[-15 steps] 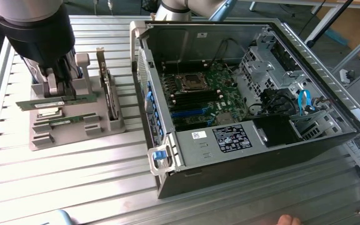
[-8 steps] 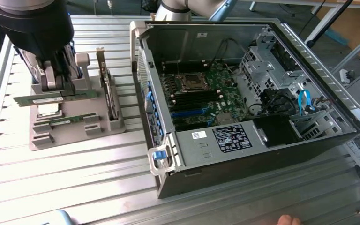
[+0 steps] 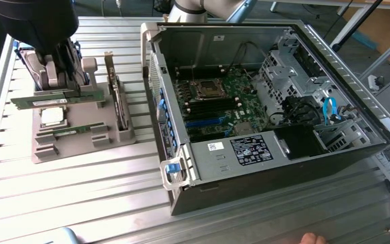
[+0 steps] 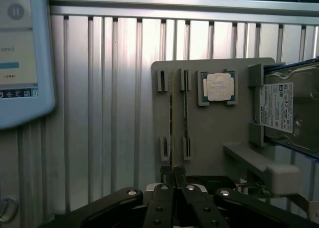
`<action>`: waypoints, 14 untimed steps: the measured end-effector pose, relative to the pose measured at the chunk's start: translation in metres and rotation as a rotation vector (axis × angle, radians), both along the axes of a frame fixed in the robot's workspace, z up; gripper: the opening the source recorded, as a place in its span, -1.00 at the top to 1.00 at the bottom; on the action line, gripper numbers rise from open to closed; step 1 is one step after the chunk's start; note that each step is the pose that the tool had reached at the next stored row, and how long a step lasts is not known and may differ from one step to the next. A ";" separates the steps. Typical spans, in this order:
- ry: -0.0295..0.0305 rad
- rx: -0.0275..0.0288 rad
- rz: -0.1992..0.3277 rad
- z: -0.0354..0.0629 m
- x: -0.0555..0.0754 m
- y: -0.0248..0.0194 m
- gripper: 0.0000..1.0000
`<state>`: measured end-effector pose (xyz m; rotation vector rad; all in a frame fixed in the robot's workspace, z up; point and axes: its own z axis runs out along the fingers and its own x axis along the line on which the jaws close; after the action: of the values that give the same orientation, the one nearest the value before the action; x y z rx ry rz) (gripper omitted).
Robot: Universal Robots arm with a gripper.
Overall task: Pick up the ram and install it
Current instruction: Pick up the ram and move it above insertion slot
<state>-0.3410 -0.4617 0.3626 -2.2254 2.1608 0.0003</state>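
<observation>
The ram (image 3: 36,100) is a long thin green stick. It hangs level just above the grey parts holder (image 3: 79,137) at the exterior view's left. My gripper (image 3: 66,87) comes down on it from above and is shut on it. In the wrist view the ram (image 4: 172,113) shows edge-on as a thin line running out from between my nearly closed fingertips (image 4: 167,174), and my gripper (image 4: 173,172) hovers over the holder (image 4: 209,138). A second green stick (image 3: 66,131) lies in a slot of the holder. The open computer case (image 3: 181,168) with its motherboard (image 3: 222,99) lies to the exterior view's right.
On the holder sit a silver processor (image 4: 218,87), a hard drive (image 4: 289,108) and an upright expansion card (image 3: 117,99). A tablet screen (image 4: 20,53) lies on the ribbed metal table (image 3: 79,203). A person's fingertip (image 3: 314,238) shows at the near edge.
</observation>
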 end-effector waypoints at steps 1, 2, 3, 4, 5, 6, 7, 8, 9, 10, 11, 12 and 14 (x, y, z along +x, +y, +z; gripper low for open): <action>0.0001 0.0000 0.000 0.0019 0.000 0.0000 0.76; 0.0000 0.0000 0.000 0.0040 0.001 0.0000 0.76; 0.0000 0.0000 0.000 0.0057 0.001 0.0000 0.76; 0.0000 0.0001 0.000 0.0075 0.001 0.0000 0.76; 0.0000 0.0002 0.000 0.0091 0.001 0.0000 0.76; 0.0000 0.0002 0.000 0.0109 0.001 0.0000 0.76; 0.0001 0.0002 0.000 0.0125 0.002 0.0000 0.76; 0.0000 0.0005 0.000 0.0141 0.002 0.0000 0.76; -0.0001 0.0007 0.000 0.0157 0.002 0.0000 0.76; 0.0000 0.0008 0.000 0.0171 0.002 0.0000 0.76; 0.0000 0.0009 0.000 0.0183 0.002 0.0000 0.76; 0.0000 0.0010 0.000 0.0196 0.002 0.0000 0.76; 0.0000 0.0013 0.000 0.0224 0.003 0.0000 0.76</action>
<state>-0.3384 -0.4618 0.3850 -2.2247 2.1602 0.0017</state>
